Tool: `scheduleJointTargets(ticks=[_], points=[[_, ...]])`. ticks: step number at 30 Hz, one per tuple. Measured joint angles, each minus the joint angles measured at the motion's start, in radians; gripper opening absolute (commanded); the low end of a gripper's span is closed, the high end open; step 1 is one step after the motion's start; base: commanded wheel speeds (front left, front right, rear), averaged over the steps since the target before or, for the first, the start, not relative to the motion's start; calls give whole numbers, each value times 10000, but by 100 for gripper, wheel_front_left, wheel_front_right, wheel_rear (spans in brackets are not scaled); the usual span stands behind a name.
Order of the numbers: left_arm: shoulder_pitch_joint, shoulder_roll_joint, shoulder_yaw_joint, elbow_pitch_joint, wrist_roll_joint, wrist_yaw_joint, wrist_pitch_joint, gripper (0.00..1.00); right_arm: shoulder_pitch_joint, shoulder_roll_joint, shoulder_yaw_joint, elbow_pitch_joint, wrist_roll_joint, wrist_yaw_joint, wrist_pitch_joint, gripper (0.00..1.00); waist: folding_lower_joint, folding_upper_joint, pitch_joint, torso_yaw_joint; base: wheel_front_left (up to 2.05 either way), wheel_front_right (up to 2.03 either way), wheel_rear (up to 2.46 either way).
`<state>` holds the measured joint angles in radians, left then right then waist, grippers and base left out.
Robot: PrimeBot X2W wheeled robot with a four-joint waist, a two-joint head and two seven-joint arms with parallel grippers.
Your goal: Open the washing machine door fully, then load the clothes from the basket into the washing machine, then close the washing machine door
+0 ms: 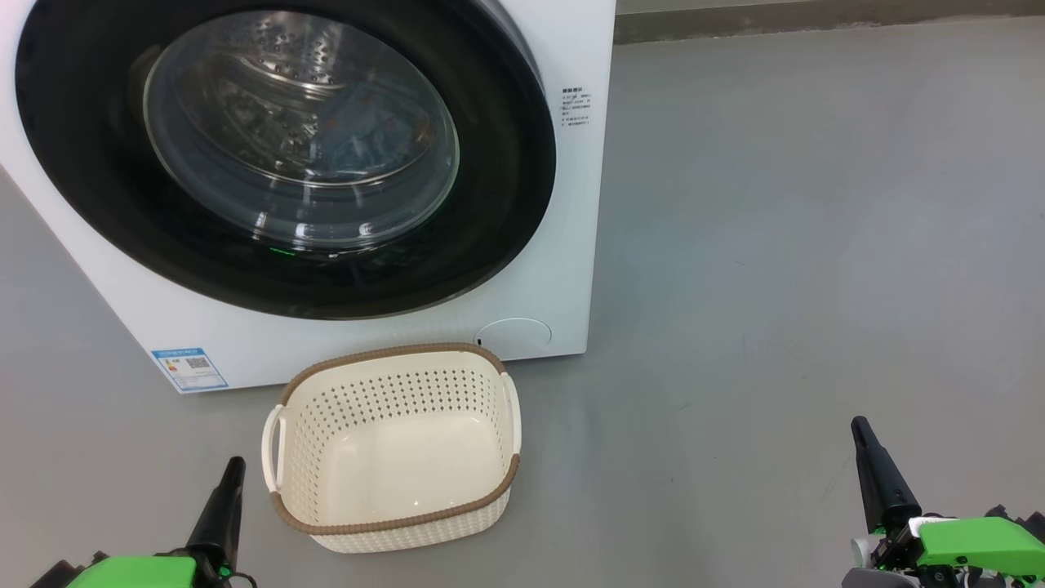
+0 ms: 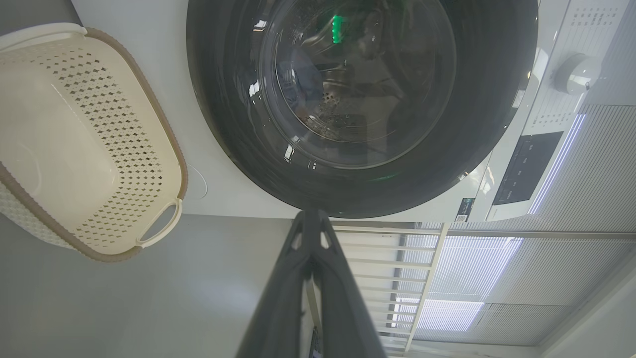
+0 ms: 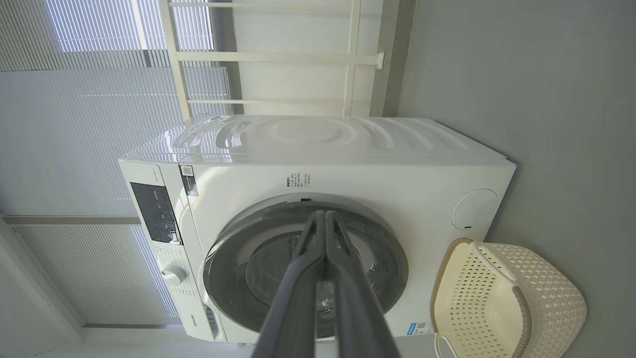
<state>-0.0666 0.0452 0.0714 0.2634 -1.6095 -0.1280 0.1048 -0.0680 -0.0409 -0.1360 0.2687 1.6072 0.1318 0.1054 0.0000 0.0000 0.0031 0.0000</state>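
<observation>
Sitting flush against the white washing machine (image 1: 565,278), the washing machine door (image 1: 90,163) is shut, its black ring framing the glass bowl. Through that glass, the light-blue clothes (image 1: 367,135) lie inside the steel drum. At six o'clock from the door, the basket (image 1: 392,353) stands upright on the grey floor (image 1: 775,245), just in front of the machine, its bare cream bottom showing. The left gripper (image 1: 235,467) hovers at nine o'clock from the basket, near its left handle, clenched with fingers pressed together. The right gripper (image 1: 859,429) hangs well apart at three o'clock, likewise clenched.
</observation>
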Motion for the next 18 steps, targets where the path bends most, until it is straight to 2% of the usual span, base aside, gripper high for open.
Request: scheduleJointTargets(ticks=[18], points=[[0,-8,21,0,4,0,8,0,0,0,-2,0,0,0,0,0,0,0,0,0,0,0,0]])
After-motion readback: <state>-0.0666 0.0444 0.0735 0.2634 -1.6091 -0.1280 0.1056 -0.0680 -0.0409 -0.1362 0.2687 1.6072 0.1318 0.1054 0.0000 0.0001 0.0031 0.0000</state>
